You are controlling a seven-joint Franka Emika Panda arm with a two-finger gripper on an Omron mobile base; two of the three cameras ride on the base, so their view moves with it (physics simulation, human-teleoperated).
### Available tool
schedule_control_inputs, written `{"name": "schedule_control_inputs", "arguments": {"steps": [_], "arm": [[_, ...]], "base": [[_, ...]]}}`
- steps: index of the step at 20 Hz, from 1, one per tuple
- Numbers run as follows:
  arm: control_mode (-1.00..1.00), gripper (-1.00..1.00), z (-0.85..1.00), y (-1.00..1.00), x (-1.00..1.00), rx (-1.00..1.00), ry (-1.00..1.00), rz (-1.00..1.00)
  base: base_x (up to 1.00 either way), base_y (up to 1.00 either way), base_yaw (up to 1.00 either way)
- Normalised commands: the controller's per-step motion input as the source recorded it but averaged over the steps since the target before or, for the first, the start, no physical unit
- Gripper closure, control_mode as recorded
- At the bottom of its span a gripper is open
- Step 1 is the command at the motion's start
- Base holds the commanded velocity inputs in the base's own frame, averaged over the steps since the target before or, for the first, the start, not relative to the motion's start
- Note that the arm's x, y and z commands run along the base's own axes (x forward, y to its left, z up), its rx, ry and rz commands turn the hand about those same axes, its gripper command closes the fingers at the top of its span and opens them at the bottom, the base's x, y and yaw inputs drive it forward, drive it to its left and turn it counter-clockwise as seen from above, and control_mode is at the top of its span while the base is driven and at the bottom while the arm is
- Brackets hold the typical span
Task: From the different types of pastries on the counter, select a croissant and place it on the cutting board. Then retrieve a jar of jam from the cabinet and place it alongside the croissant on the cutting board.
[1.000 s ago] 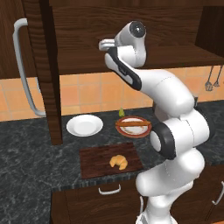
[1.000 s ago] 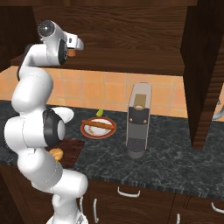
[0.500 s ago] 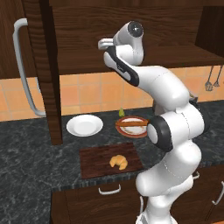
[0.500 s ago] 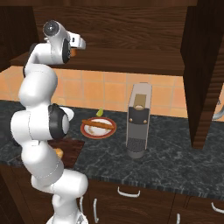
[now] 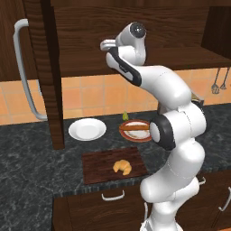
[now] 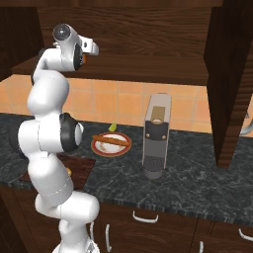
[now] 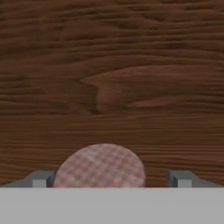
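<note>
The golden croissant (image 5: 122, 167) lies on the dark reddish cutting board (image 5: 99, 164) at the counter's (image 5: 27, 171) front edge. My arm reaches up into the open wall cabinet (image 5: 81, 63), and the gripper (image 5: 106, 45) hovers just over its shelf. In the hand view the gripper (image 7: 111, 179) is open, and the round checked reddish lid of the jar of jam (image 7: 99, 166) sits between the two fingertips (image 7: 41, 179) with a gap on each side. The cabinet's wooden back wall lies behind the jar. The hand (image 6: 91, 48) also appears in the right base view.
A white plate (image 5: 87, 129) and a red-rimmed plate (image 5: 146, 135) holding the long brown pastry stick (image 5: 135, 127) sit behind the board. A grey coffee machine (image 6: 156, 136) stands to the right. The open cabinet door (image 5: 45, 67) with its curved grey handle (image 5: 22, 72) hangs at left.
The arm has shifted its pose slightly and the hand has edged along the shelf. The gripper stays open. Croissant and board have not moved.
</note>
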Motion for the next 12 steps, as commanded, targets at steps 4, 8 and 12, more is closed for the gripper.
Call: {"name": "schedule_control_inputs", "arguments": {"steps": [4, 8, 12], "arm": [[-1.00, -1.00, 0.00, 0.05, 0.00, 0.00, 0.00, 0.00], [-1.00, 1.00, -0.02, 0.25, 0.00, 0.04, 0.00, 0.00], [-1.00, 1.00, 0.00, 0.00, 0.00, 0.00, 0.00, 0.00]], "base": [[0.00, 0.00, 0.00], [0.00, 0.00, 0.00], [0.00, 0.00, 0.00]]}}
